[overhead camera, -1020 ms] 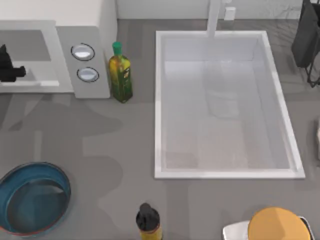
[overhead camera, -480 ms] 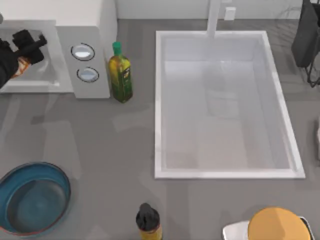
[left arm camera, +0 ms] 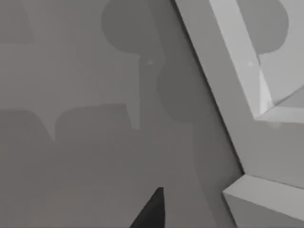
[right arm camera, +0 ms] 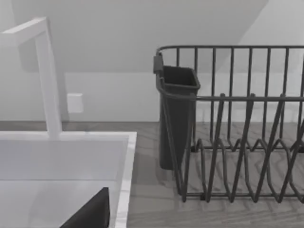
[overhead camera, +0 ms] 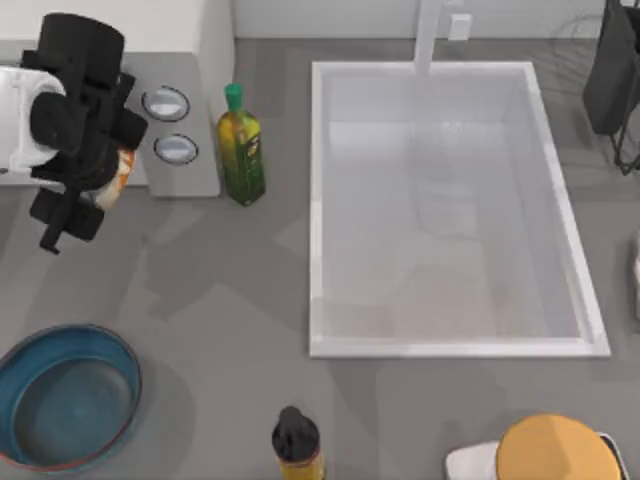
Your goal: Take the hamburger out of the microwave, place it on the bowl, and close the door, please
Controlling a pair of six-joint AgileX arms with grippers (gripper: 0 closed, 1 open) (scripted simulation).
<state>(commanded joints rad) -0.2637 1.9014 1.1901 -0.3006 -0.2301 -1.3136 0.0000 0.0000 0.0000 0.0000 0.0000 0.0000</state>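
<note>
Pinching the hamburger (overhead camera: 118,172) just in front of the microwave (overhead camera: 185,130), the left gripper (overhead camera: 100,185) should be carried level toward the bowl (overhead camera: 25,455) and lowered over its centre before release.

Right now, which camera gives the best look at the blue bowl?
The top view: the bowl sits whole at the table's near-left corner, below the left gripper. The left wrist view looks at bare counter, the right wrist view at the sink and rack.

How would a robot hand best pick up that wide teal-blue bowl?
Grip the wide teal-blue bowl by its thin reddish-brown rim, coming straight down from above: it sits upright and open, probably too broad to span, so pinching the wall suits.
</note>
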